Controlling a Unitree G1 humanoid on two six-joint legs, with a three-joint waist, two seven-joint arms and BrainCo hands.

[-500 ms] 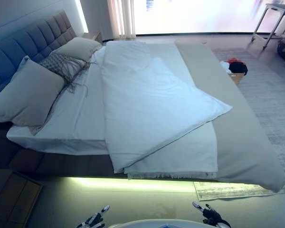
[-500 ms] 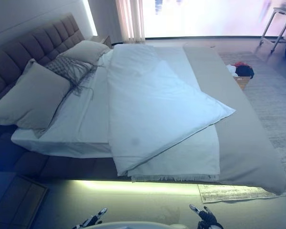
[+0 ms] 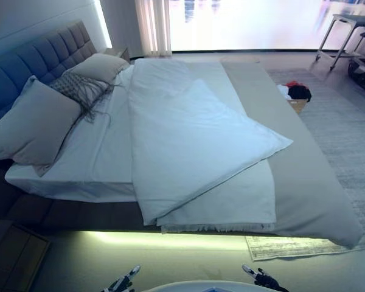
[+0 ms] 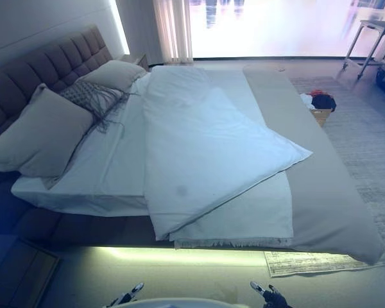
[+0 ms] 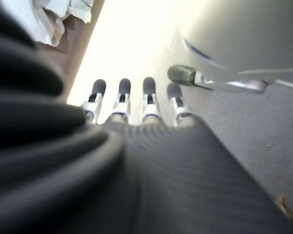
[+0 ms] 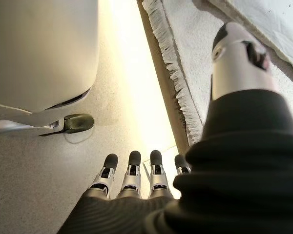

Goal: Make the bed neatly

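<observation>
A wide bed (image 3: 97, 158) lies before me with a white duvet (image 3: 188, 134) folded back at an angle, one corner (image 3: 286, 143) pointing right. A grey blanket (image 3: 304, 170) covers the foot end. Two plain pillows (image 3: 33, 125) and a fringed cushion (image 3: 79, 88) lean on the padded headboard (image 3: 36, 55). My left hand (image 3: 125, 283) and right hand (image 3: 260, 279) hang low at the bottom edge, well short of the bed. Both are empty with straight fingers, as the left wrist view (image 5: 132, 97) and right wrist view (image 6: 132, 170) show.
A lit strip glows under the bed's near edge (image 3: 170, 237). A fringed rug (image 3: 353, 121) lies right of the bed, with a basket of clothes (image 3: 297, 94) and a metal table (image 3: 347, 30) beyond. A bedside table (image 3: 12, 255) stands at lower left.
The whole picture has shifted slightly down and left, so the camera has moved. Both hands sit a little lower in view. The bedding is unchanged.
</observation>
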